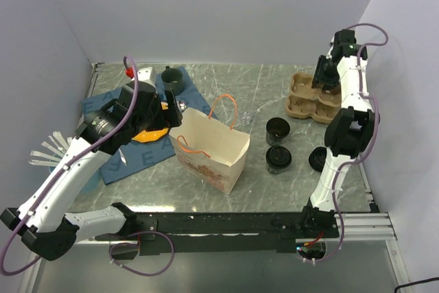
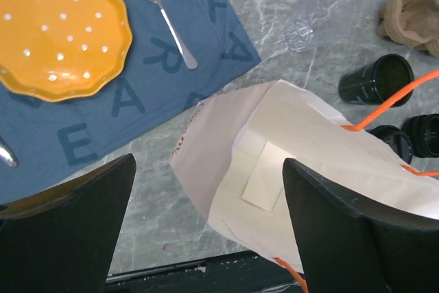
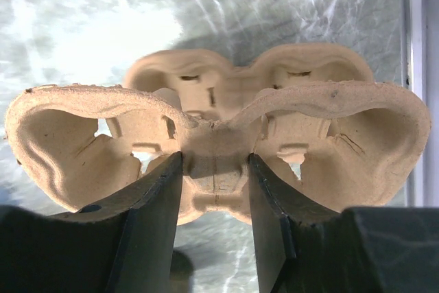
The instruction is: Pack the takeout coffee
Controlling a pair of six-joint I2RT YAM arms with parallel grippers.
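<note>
Two dark takeout coffee cups (image 1: 278,130) (image 1: 278,157) stand right of the white paper bag (image 1: 209,149), with a third round dark piece (image 1: 319,159) beside them. The brown pulp tray (image 3: 212,118) is at the back right, and my right gripper (image 3: 215,162) is shut on its middle bridge. A second pulp shape (image 3: 247,73) shows blurred behind it. In the top view the right gripper (image 1: 326,77) sits over the tray (image 1: 305,97). My left gripper (image 2: 209,224) is open above the bag's (image 2: 302,162) left end, holding nothing. One open cup (image 2: 376,80) lies beyond the bag.
A blue placemat (image 1: 130,156) at the left carries an orange dotted plate (image 2: 58,29) and a spoon (image 2: 164,12). A dark green mug (image 1: 171,79) stands behind it. A clear plastic piece (image 2: 300,32) lies near the bag. White strips (image 1: 48,149) fan out at the far left. Walls close off both sides.
</note>
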